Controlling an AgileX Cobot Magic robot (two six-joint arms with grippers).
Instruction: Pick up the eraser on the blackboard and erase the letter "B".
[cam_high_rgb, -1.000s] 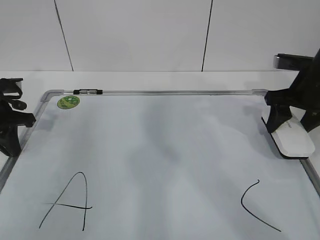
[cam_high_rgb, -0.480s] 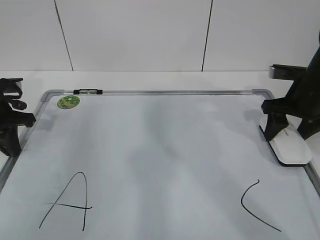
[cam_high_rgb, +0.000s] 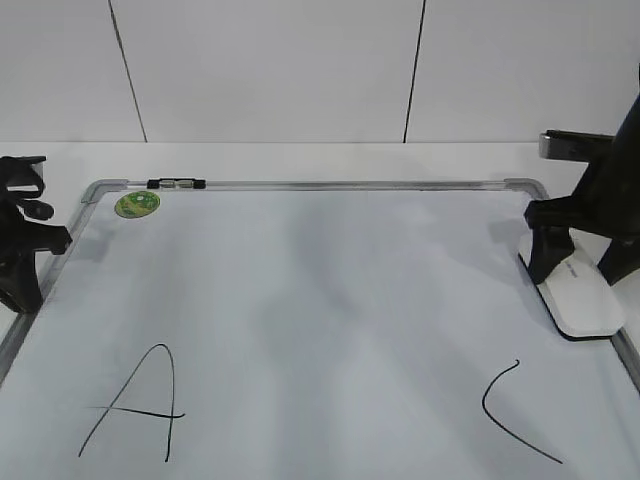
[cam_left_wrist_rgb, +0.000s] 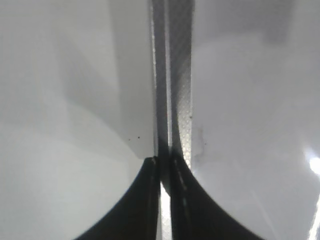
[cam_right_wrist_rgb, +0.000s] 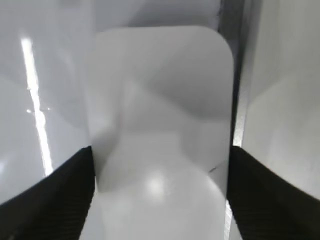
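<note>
The white eraser (cam_high_rgb: 585, 297) lies flat on the blackboard (cam_high_rgb: 320, 290) at its right edge. It fills the right wrist view (cam_right_wrist_rgb: 160, 125). My right gripper (cam_high_rgb: 582, 272) stands over it with a finger on each side, slightly open, and a thin gap shows at the right finger (cam_right_wrist_rgb: 160, 200). No letter "B" shows; the board between the "A" (cam_high_rgb: 135, 405) and the "C" (cam_high_rgb: 515, 410) is bare white. My left gripper (cam_high_rgb: 25, 290) is shut and empty at the board's left frame (cam_left_wrist_rgb: 164, 170).
A black-and-clear marker (cam_high_rgb: 175, 184) lies along the board's far frame, with a round green sticker (cam_high_rgb: 137, 204) just below it. The grey metal frame runs beside the eraser (cam_right_wrist_rgb: 240, 100) and under the left gripper (cam_left_wrist_rgb: 172, 75). A white wall stands behind.
The right gripper carried the eraser slightly down and right, set it flat by the right frame, and its fingers spread a little. The left arm has not moved.
</note>
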